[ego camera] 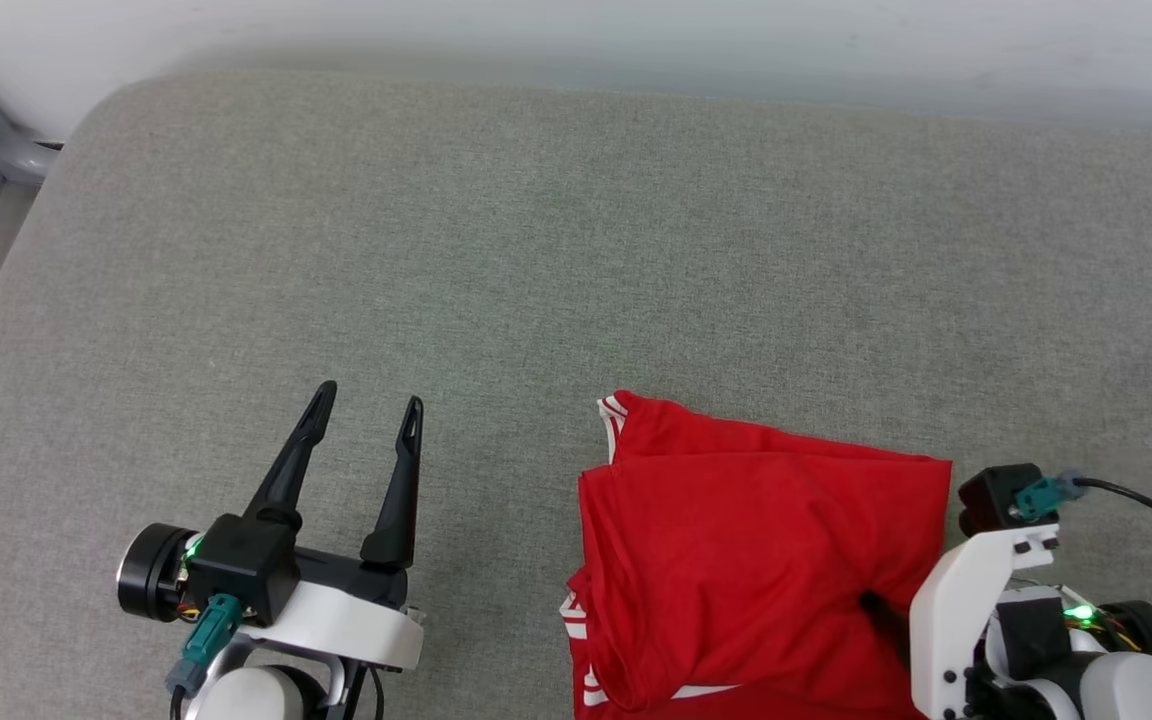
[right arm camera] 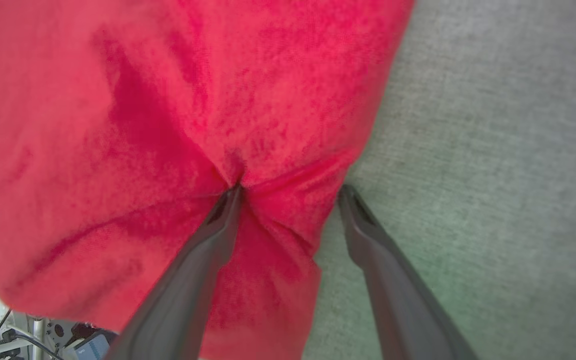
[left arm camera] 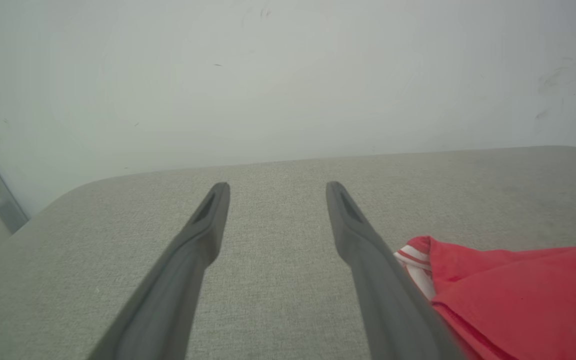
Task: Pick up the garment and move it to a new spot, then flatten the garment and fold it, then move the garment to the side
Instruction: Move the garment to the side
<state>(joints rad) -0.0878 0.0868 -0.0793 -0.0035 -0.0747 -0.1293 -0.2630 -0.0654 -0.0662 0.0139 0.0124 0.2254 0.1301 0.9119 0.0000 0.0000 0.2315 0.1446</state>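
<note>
The garment (ego camera: 756, 560) lies folded into a rough red rectangle on the grey surface (ego camera: 536, 250), low and right of centre in the head view, with its near part running off the bottom edge. Red-and-white striped trim (ego camera: 614, 412) shows at its far left corner and along its left edge. The right gripper (right arm camera: 292, 192) is at the garment's right side with its 2 fingers spread wide and clamped on nothing. In the right wrist view, 1 finger (right arm camera: 208, 240) presses its tip into the cloth, and creases run out from that point. The other finger (right arm camera: 383, 250) rests on the bare surface with its tip just at the garment's edge, so a narrow strip of the red border lies between the 2. In the head view, that dimple shows as a dark spot near the garment's right edge, next to the white wrist. The left gripper (ego camera: 370, 398) is apart from the garment, to its left over bare surface, with its fingers wide apart, pointing away from the robot and holding nothing. In the left wrist view, the trimmed corner shows beside the right-hand finger, with the pale wall (left arm camera: 268, 75) beyond.
</note>
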